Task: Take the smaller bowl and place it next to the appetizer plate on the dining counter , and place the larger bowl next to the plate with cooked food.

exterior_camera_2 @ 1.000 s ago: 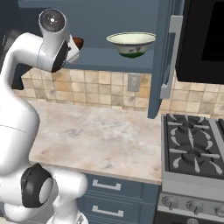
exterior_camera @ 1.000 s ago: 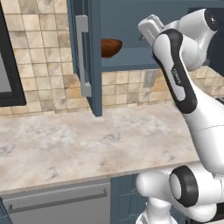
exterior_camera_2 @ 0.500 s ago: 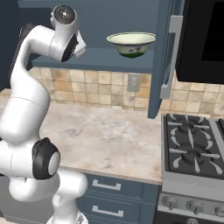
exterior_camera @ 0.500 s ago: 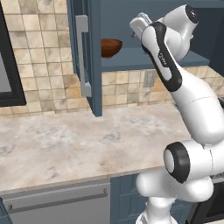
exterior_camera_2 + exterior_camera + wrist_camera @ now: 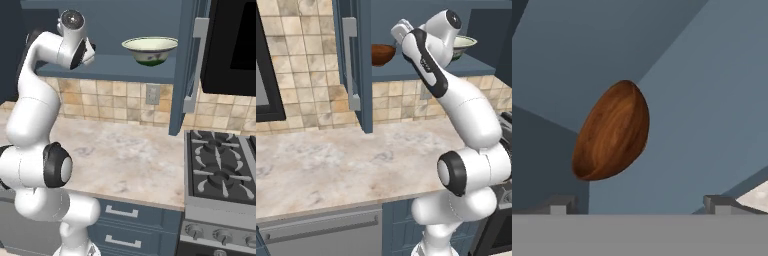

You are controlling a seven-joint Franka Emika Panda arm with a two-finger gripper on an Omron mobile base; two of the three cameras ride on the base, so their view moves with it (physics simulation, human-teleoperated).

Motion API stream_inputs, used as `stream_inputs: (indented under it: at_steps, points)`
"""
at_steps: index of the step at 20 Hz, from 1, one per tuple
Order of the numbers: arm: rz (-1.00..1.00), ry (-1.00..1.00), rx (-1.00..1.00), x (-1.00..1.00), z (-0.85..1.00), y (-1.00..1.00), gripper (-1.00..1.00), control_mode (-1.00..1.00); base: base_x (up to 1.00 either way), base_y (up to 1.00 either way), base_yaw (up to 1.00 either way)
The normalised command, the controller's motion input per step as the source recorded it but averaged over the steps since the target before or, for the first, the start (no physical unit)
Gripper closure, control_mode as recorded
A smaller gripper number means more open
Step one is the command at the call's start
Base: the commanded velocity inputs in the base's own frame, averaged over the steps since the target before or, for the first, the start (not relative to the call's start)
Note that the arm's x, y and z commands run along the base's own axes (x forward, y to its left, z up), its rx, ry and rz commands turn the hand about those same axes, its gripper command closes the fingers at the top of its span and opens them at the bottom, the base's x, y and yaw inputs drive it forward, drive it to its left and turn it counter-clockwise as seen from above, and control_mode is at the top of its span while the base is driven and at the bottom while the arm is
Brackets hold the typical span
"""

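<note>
**Tool spread wide, short of the brown bowl on the cabinet shelf**

While your white arm reaches up into the open blue wall cabinet, the tool (image 5: 640, 202) stands with its two small dark fingertips (image 5: 559, 204) far apart at the bottom of the hand view, holding nothing. Between and beyond them you see the small, glossy reddish-brown wooden bowl (image 5: 612, 132), apart from both tips and untouched; it appears rolled on its side there because the hand is rolled.

From the left base view, you see that same brown bowl (image 5: 382, 53) sitting upright on the blue cabinet shelf (image 5: 406, 75), just beside the open cabinet door (image 5: 354, 65) with its long grey handle. Your arm's wrist is raised level with the shelf, just to the right of the bowl.

Further along the same shelf, the wide cream-white bowl with a pale greenish inside and flared rim (image 5: 149, 50) stands upright on its narrow foot, well apart from the brown one.

Below the cabinet, the beige marble-patterned surface (image 5: 331, 165) runs under the tiled backsplash, and the black gas stove (image 5: 222, 167) sits to its right.
</note>
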Motion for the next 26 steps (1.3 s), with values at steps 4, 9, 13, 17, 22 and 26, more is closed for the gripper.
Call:
stream_inputs:
  at_steps: [4, 9, 13, 17, 22, 26]
  points:
    - [0.00, 0.00, 0.00, 0.50, -0.20, 0.27, -1.00, -1.00, 0.00, 0.00, 0.00]
    - [0.00, 0.01, 0.00, 0.49, -0.05, 0.06, -1.00, -1.00, 0.00, 0.00, 0.00]
    - [0.00, 0.07, 0.00, 0.42, 0.00, 0.00, -1.00, -1.00, 0.00, 0.00, 0.00]
    - [0.00, 0.05, 0.00, 0.31, -0.01, 0.00, -1.00, -1.00, 0.00, 0.00, 0.00]
    - [0.00, 0.01, 0.00, 0.32, -0.02, 0.00, -1.00, -1.00, 0.00, 0.00, 0.00]
    - [0.00, 0.00, 0.00, 0.20, -0.22, 0.01, -1.00, -1.00, 0.00, 0.00, 0.00]
